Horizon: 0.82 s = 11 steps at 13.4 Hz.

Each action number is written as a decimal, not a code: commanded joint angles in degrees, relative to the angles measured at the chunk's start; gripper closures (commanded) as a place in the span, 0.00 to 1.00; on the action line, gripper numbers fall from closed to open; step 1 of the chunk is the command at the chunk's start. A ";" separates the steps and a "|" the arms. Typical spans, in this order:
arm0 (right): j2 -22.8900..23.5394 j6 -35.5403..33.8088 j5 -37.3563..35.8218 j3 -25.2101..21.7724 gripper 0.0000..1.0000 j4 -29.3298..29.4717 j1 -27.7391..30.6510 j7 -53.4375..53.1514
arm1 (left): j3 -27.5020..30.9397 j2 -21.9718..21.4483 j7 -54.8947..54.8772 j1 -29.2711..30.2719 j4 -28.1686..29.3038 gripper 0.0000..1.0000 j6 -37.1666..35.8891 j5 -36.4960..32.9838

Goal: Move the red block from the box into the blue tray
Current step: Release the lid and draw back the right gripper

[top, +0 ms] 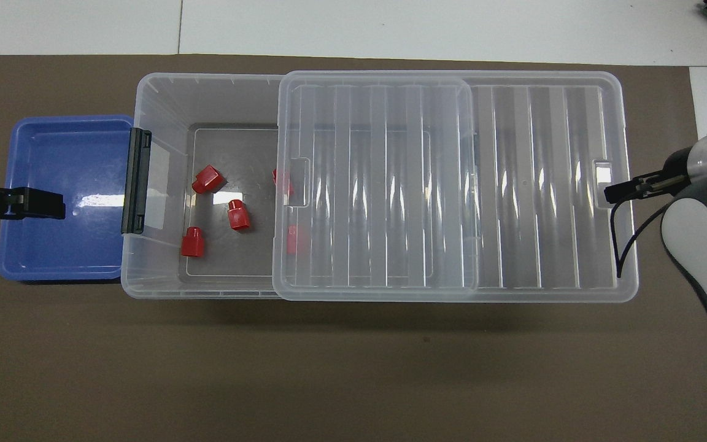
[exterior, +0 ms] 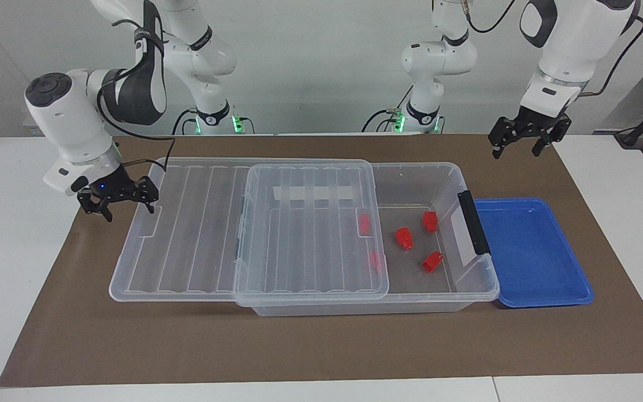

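The clear box [exterior: 438, 167] lies along the table, and its ribbed lid [exterior: 187, 234] is slid toward the right arm's end, covering about half of it. Three red blocks [exterior: 404, 237] [exterior: 430, 221] [exterior: 432, 261] lie on the uncovered floor. Two more red blocks [top: 283, 182] [top: 295, 239] show dimly under the lid's edge. The blue tray [exterior: 533, 251] sits against the box at the left arm's end with nothing in it. My left gripper [exterior: 517, 151] hangs open and high over the tray [top: 59, 245]. My right gripper [exterior: 129, 209] stands open at the lid's outer end [top: 544, 184], holding nothing.
A brown mat [exterior: 321, 346] covers the table under everything. A dark grey latch [exterior: 473, 222] stands up on the box end next to the tray. The slid-off half of the lid overhangs the mat toward the right arm's end.
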<state>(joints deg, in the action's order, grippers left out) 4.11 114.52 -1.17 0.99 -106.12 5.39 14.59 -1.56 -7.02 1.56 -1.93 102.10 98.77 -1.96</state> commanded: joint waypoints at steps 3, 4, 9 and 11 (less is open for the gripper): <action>-2.70 -8.25 0.21 0.33 0.00 5.66 -3.46 -17.02 | 0.60 -1.94 -0.24 -0.97 1.87 0.00 -2.85 0.56; -3.23 -9.92 0.21 0.33 0.00 6.79 -3.63 -18.70 | 0.16 -1.94 -0.24 -1.41 1.44 0.00 -4.80 0.56; -3.14 -18.62 -0.58 0.24 0.00 14.44 -3.64 -22.23 | -2.48 -0.54 23.35 -6.22 1.61 0.00 8.07 2.93; -2.62 -21.52 -0.76 0.07 0.00 17.33 -3.38 -22.23 | -2.74 2.96 24.72 -8.35 -1.27 0.00 9.07 2.84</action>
<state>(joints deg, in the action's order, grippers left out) 0.60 96.04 -1.28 0.81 -92.30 1.27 -6.43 -4.76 -6.52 22.99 -7.90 102.31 105.67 0.31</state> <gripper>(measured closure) 0.000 0.000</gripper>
